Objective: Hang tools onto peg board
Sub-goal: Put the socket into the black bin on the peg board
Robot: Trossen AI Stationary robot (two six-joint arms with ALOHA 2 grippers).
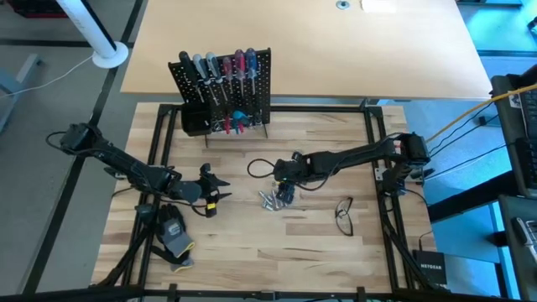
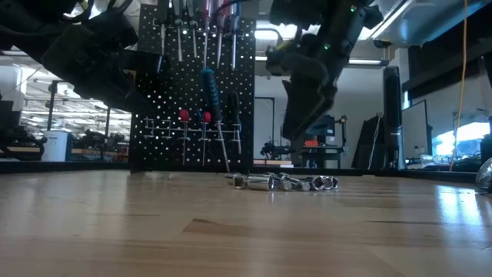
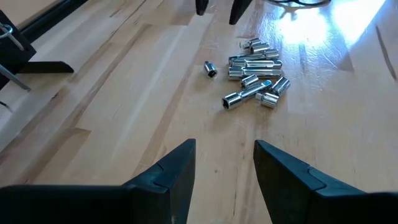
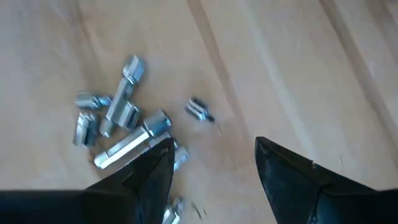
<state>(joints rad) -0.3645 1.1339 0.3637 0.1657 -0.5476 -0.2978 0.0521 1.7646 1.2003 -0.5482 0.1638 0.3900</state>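
Peg board [image 1: 225,88]: upright at table's [image 1: 252,243] far edge, screwdrivers [image 1: 220,67] hung on it. Silver bits [image 1: 275,198]: heaped in front of board. Right gripper [image 1: 284,179]: above heap, fingers parted, empty. Left gripper [image 1: 220,190]: beside heap, fingers parted, empty.

Overhead light is even on my tabletop [image 1: 252,243], pale wood bright, only soft shadows under my arms. Low cam is much dimmer: peg board [image 2: 196,92] and my arms are backlit near-silhouettes vs bright room lights behind, w/ a sheen on the wood nearest the lens, which is soft and out of focus. Left wrist cam: strong white glare patch [image 3: 305,28] on the wood well ahead of my left pincer [image 3: 225,163], beyond the silver metal bits [image 3: 255,78], which glint. Right wrist cam: warm, noticeably blurred; bits [image 4: 121,121] smeared, right pincer [image 4: 214,163] fingers dark, soft-edged.
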